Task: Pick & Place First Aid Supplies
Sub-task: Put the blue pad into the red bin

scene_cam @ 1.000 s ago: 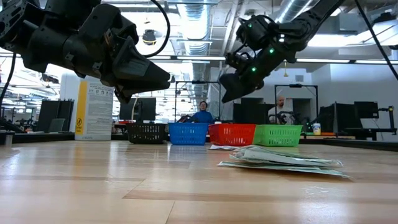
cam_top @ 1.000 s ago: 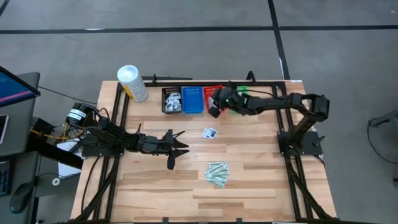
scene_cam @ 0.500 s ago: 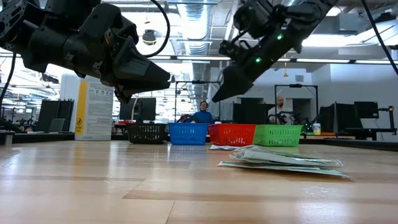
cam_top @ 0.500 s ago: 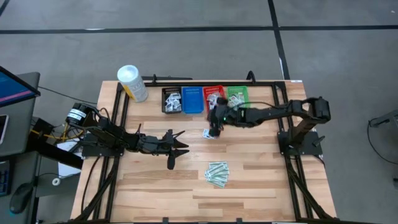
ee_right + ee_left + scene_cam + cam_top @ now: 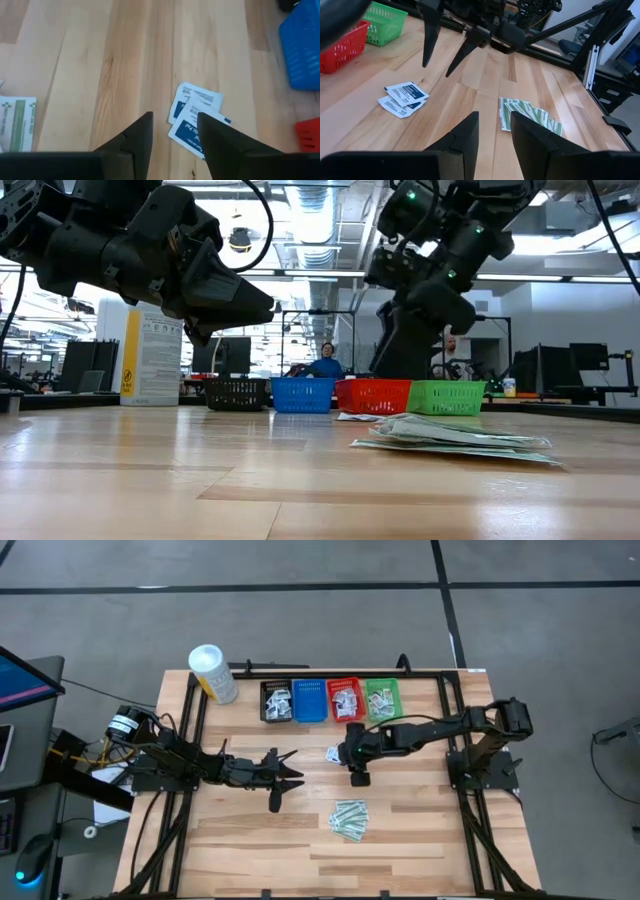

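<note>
i have the right gripper [image 5: 358, 765] hanging over the middle of the table, fingers parted to a moderate gap with nothing between them, as its own wrist camera shows. the thing i judge i'm after is the pair of blue-print packets [image 5: 337, 752], two small white squares overlapping each other and lying flat on the wood just in front of the red basket [image 5: 309, 700]. from above, they sit just beside the right gripper, on its left-arm side and a little toward the basket row, so i judge the fingers have to shift that way before coming down.

in the right wrist view the blue-print packets [image 5: 196, 119] lie just ahead of the fingertips [image 5: 145, 120] and slightly off toward one finger, not centred in the gap. the overlapped pair runs on a diagonal across the grain of the table (so a straight drop would likely catch a corner, not the stack).

the left gripper [image 5: 284, 772] waits apart, its fingers a little open and empty, farther from the packets than the right one, so the right arm is plainly the nearer.

the pale-green strips [image 5: 350, 819] lie fanned in a loose heap nearer the front edge, well clear of both grippers.
</note>
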